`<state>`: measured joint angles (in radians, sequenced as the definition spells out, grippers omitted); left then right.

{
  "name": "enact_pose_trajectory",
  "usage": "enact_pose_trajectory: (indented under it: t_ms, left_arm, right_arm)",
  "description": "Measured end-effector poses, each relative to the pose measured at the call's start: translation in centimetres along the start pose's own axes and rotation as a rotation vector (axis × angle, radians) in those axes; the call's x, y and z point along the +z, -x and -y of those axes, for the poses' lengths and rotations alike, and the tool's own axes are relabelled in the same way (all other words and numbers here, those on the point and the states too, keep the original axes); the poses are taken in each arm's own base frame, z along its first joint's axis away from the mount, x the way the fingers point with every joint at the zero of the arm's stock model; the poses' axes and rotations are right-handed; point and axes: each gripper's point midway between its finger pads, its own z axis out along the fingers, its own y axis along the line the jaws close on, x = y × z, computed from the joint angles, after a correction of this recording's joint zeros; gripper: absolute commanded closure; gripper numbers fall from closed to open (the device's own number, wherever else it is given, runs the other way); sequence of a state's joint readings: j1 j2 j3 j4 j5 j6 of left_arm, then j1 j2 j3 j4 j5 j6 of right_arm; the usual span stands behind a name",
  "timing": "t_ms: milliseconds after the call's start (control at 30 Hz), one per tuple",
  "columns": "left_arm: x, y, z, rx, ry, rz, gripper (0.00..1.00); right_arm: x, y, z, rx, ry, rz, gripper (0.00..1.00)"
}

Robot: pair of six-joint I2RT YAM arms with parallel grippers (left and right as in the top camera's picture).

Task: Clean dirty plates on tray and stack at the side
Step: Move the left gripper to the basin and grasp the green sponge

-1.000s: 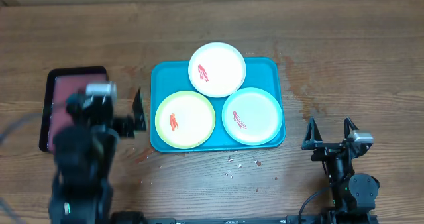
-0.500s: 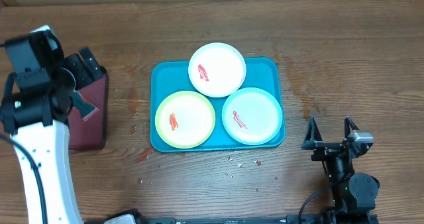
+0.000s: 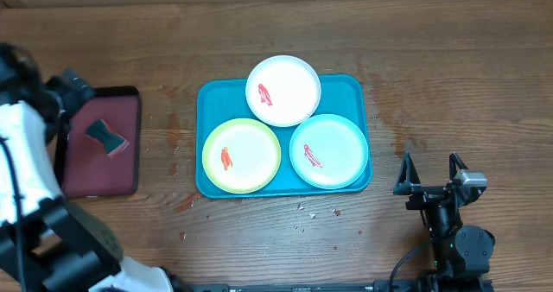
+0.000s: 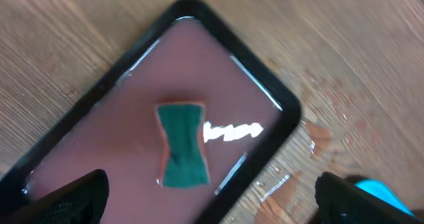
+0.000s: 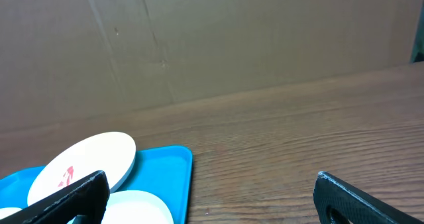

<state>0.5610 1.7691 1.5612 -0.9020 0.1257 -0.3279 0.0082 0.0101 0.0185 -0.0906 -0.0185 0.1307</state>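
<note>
At the bench's left edge, my left arm [image 3: 26,145] runs out of the overhead picture, and from above its fingers are too dark to separate. The wrist camera settles it: the left gripper [image 4: 212,203] hangs with its jaws spread wide and nothing between them, only the two tips showing at the bottom corners. Below it lies the dark-red tray [image 3: 112,175], its near end cut off in the wrist view, with a green sponge [image 3: 107,137] lying untouched on it.

In the middle of the bench sits the turquoise tray [image 3: 212,98] with all three plates on it, each with a red smear. The yellow-green plate [image 3: 241,155] is at the near left, the white plate [image 3: 283,91] overhangs the far rim, and the mint-blue plate [image 3: 329,151] is at the near right.

Near the near right corner the right gripper [image 3: 429,167] is parted wide, empty, and well apart from the tray. Its own camera catches only the tray's corner and partial plates.
</note>
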Motion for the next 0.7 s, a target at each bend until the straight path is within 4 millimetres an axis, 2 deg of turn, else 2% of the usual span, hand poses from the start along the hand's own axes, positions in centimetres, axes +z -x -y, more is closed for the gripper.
enact_pose_trajectory:
  t_ms: [100,300,367,433,567,700]
  left_arm:
    - [2.2,-0.9,-1.8,-0.072,-0.017,-0.091,0.00]
    - [6.3,-3.9,-2.2,-0.103,-0.008,-0.251,0.00]
    - [7.5,-4.7,-2.9,-0.134,0.057,-0.276,0.00]
    - [8.7,-5.2,-4.1,-0.171,0.172,-0.273,0.07]
    - [10.7,-4.8,-4.6,-0.180,0.255,-0.223,0.09]
    - [12.7,-4.1,-4.1,-0.146,0.281,-0.169,0.04]
  right_arm:
    - [0.0,0.0,0.0,0.000,0.000,0.000,0.00]
    - [0.0,0.0,0.0,0.000,0.000,0.000,0.00]
    - [0.0,0.0,0.0,0.000,0.000,0.000,0.00]
    - [0.0,0.0,0.0,0.000,0.000,0.000,0.00]
    - [0.0,0.0,0.0,0.000,0.000,0.000,0.00]
    - [0.0,0.0,0.0,0.000,0.000,0.000,0.00]
